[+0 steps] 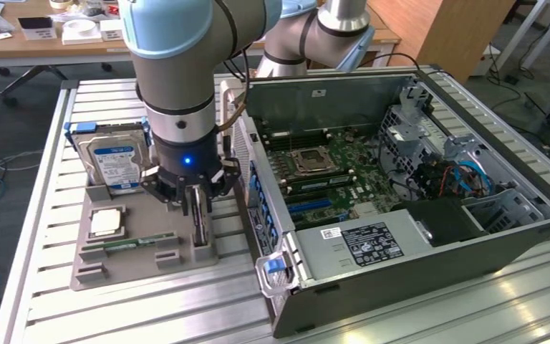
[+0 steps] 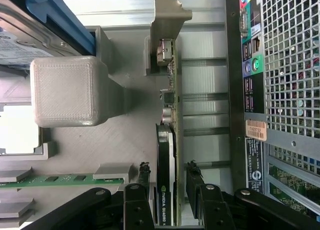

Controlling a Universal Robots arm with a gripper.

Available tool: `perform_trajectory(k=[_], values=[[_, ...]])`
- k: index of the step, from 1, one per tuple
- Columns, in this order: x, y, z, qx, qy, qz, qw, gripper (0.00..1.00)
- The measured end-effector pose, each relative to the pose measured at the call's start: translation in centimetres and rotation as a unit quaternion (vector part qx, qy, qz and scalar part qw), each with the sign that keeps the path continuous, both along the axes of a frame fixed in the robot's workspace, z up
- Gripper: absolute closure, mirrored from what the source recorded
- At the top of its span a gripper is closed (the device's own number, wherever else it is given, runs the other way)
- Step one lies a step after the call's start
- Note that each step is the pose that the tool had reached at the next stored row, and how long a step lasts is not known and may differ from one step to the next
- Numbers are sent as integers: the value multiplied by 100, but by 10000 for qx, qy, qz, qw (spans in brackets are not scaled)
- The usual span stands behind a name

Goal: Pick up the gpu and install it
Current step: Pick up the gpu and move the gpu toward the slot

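While the arm's black gripper hangs low over the grey plastic holder tray, its fingers stand spread, one on each side of the gpu. That's the thin dark card with a silvery end bracket, upright on edge in the tray. There's a gap on both sides, no pinch. Just beside the gripper stands the silver hard drive with a blue-white label, and on its other side is the open black computer tower.
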State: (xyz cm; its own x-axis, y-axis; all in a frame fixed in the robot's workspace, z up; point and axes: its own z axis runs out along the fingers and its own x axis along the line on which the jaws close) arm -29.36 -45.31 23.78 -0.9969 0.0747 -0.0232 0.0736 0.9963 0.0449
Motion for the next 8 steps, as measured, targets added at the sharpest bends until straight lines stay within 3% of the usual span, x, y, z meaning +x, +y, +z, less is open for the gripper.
perform_trajectory(k=[4, 8], values=[[0, 4, -4, 2, -2, -1, 10000, 57], [0, 47, -7, 1, -1, 0, 10000, 57]])
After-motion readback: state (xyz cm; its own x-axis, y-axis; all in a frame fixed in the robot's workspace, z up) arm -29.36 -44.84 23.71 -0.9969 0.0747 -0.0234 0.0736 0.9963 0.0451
